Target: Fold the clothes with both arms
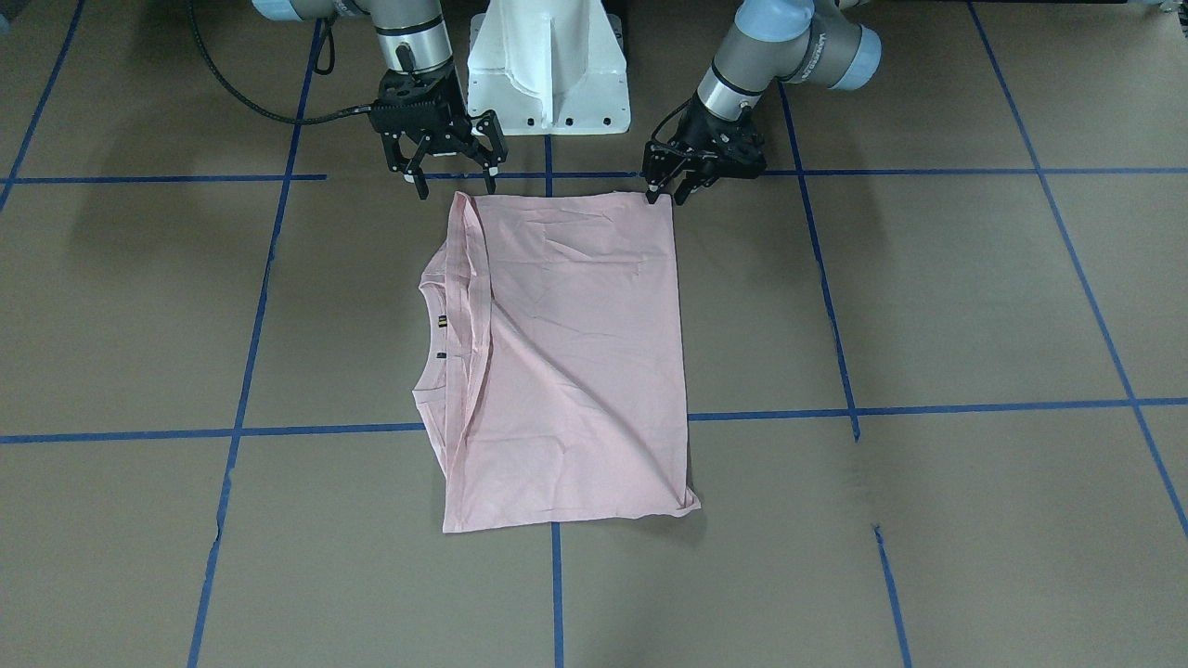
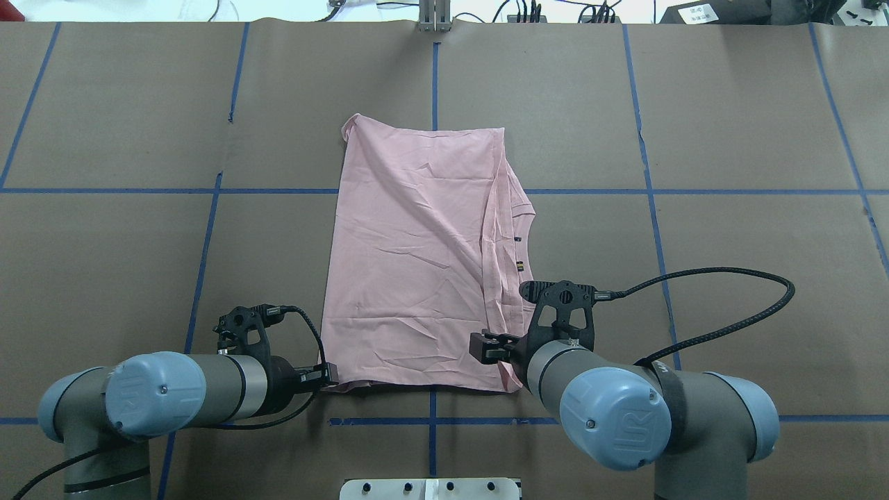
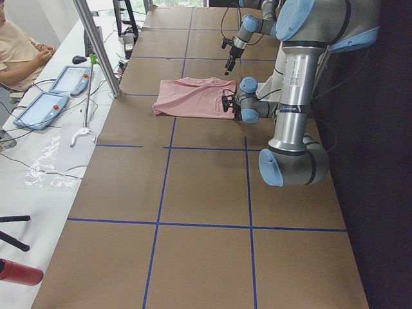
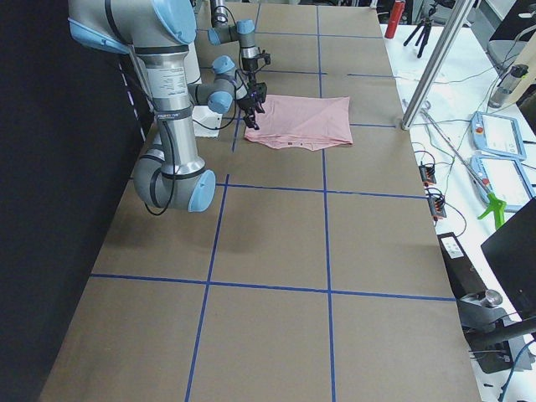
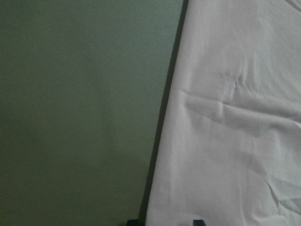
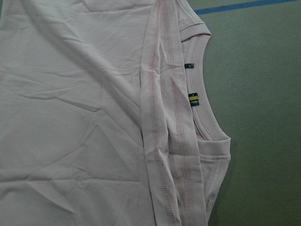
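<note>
At the centre of the tabletop (image 1: 928, 297) lies the pink T-shirt (image 1: 566, 353), folded, plain side up. Its two neck tags (image 6: 193, 99) are too small to read; one arm cap (image 2: 615, 417) shows "UR". The left claw (image 1: 666, 193), half open and closing, and the right claw (image 1: 457, 178), open, stand at its corners nearest the robot.

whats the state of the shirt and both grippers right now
pale pink T-shirt: folded, lying flat on the brown table, plain side up
left black two-finger gripper: half open and closing, at the shirt's near corner
right black two-finger gripper: open, by the other near corner
</note>
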You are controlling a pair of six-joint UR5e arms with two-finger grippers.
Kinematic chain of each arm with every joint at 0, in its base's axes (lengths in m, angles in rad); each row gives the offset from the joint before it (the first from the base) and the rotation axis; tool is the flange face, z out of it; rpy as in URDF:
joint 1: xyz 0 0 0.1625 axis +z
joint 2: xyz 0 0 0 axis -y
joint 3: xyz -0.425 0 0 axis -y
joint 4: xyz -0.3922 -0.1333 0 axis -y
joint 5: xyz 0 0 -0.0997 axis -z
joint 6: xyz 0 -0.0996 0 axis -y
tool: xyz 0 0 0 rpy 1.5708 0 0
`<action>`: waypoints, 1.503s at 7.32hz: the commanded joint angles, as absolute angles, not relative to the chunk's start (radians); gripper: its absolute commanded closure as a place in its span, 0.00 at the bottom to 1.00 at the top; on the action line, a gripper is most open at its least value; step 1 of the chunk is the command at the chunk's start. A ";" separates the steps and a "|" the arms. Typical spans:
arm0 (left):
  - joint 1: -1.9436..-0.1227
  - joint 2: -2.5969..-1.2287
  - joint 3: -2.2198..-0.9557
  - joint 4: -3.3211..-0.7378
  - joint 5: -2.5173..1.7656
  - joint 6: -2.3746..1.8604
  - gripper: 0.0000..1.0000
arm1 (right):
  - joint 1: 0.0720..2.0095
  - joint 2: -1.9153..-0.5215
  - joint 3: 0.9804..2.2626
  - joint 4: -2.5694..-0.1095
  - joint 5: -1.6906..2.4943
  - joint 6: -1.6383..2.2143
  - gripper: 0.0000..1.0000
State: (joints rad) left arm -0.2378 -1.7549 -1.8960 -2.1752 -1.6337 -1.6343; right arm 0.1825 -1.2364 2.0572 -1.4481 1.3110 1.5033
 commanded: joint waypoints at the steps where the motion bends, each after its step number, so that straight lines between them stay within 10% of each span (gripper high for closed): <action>1: -0.238 -1.755 -1.896 -2.175 -1.634 -1.635 0.78 | 0.181 -1.236 2.056 -1.448 1.310 1.503 0.00; 3: -0.238 -1.755 -1.902 -2.177 -1.634 -1.635 1.00 | 0.181 -1.236 2.052 -1.448 1.310 1.503 0.00; 8: -0.238 -1.759 -1.910 -2.175 -1.634 -1.635 1.00 | 0.147 -1.106 1.915 -1.535 1.310 1.626 0.02; 11: -0.238 -1.766 -1.911 -2.177 -1.634 -1.635 1.00 | 0.156 -1.103 1.899 -1.595 1.313 1.617 0.24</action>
